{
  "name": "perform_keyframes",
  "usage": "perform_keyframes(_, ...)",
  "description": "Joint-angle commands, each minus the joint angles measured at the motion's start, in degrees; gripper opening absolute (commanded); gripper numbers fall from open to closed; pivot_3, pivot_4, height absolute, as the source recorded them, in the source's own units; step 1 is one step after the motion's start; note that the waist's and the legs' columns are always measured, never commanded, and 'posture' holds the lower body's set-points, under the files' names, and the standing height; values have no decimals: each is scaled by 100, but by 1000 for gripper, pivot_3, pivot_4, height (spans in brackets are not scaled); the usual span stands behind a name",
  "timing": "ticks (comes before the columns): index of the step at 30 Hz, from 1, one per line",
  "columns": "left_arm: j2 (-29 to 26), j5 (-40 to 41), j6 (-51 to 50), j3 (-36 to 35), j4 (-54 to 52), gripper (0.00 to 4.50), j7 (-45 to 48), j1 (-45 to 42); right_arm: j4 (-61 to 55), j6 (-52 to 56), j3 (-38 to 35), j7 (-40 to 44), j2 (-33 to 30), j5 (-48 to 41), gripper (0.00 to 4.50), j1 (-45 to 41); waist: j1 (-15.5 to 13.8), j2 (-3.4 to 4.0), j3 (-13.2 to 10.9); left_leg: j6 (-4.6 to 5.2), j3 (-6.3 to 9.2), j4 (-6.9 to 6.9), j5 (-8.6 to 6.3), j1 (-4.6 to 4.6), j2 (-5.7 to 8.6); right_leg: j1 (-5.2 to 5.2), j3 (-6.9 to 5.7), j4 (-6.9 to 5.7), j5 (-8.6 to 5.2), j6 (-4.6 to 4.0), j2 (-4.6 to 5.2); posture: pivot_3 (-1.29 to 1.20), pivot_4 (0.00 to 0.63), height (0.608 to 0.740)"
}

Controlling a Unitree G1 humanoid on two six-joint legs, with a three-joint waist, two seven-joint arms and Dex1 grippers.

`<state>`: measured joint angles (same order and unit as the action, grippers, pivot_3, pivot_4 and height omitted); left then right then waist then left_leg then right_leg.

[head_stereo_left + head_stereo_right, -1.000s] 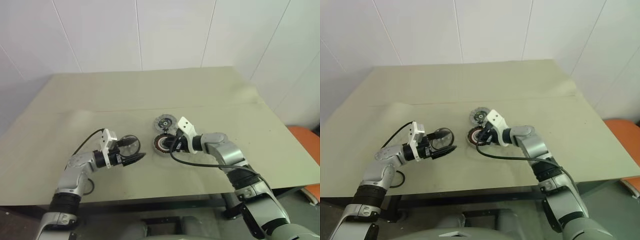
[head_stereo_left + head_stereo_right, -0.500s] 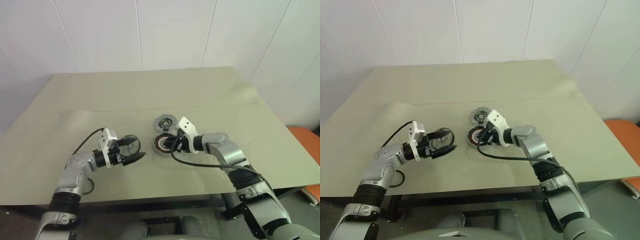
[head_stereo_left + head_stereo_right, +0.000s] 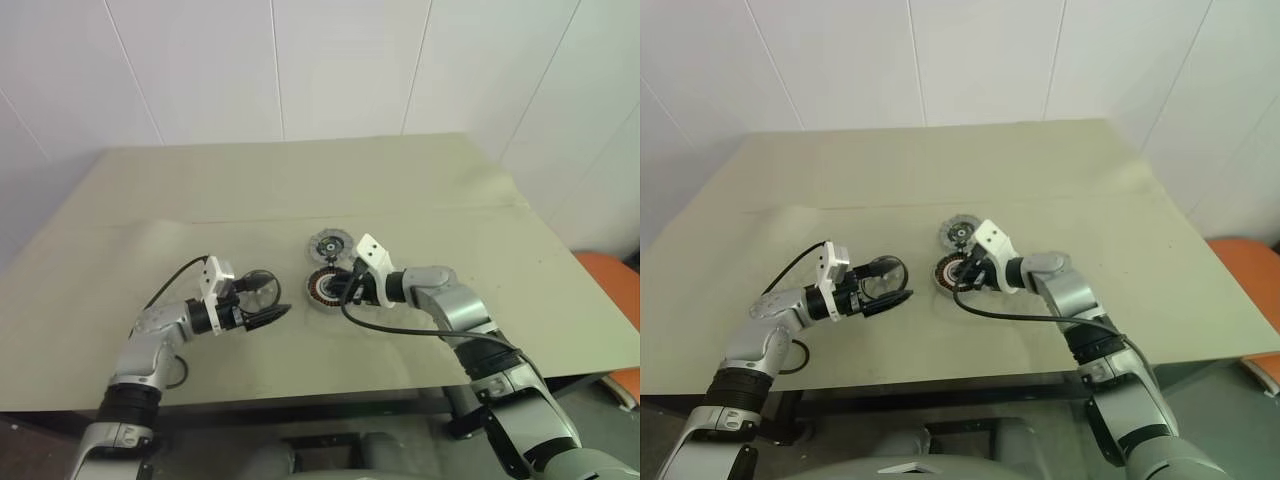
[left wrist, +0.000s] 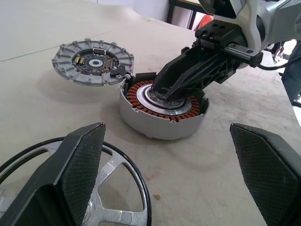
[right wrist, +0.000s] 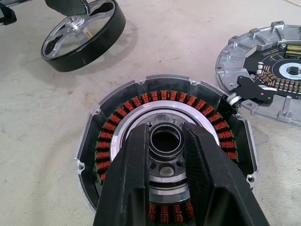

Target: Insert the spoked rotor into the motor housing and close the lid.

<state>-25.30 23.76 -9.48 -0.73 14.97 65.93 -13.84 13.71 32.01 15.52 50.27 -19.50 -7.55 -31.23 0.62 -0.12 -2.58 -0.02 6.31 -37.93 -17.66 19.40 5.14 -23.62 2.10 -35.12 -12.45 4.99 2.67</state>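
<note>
We are seeing the right gripper [image 5: 165, 128] reaching down into the housing [image 5: 160, 99], a silvery cup ringed inside with copper-red windings. Its two fingers [image 5: 136, 169] are pressing in on either side of the dark hub at the centre, gripping it. The housing is sitting flat on the table [image 3: 300, 180], roughly midway across and nearer the front edge than the far one. The lid [image 5: 277, 70], a silvery disc with a dark circuit face, is lying just beside the housing on the far side. A dark tab on it is reaching the housing's rim, and we cannot tell whether the lid is lying flat. The rotor [image 5: 89, 52], a black ring with silver spokes, is lying on the table to the left of the housing, apart from it with bare table between. The left gripper [image 3: 268, 298] is hovering level over the rotor with its fingers spread wide and nothing between them. In the left wrist view the rotor is showing low, beneath one finger [image 4: 80, 160], and we cannot tell whether it is touching. A cable is looping from the right wrist over the table in front of the housing. Wide bare table is lying open beyond the lid and out to both sides. The front edge is running close behind both wrists.
</note>
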Motion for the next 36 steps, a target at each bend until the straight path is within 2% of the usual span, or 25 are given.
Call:
perform_keyframes(1,-45,-15,92,-32,-111,4500,2,-127,-36,42,84,20,37,13,675,52,0,0,0,0,0,0,0,0,0,0,0,0,0,0,0,0,0,740)
perform_keyframes(36,-29,-68,118,-20,-15,4500,8,-211,41,-53,111,165,-124,84,675,84,-6,-1,1,0,0,0,0,-1,0,2,0,0,0,0,0,0,0,740)
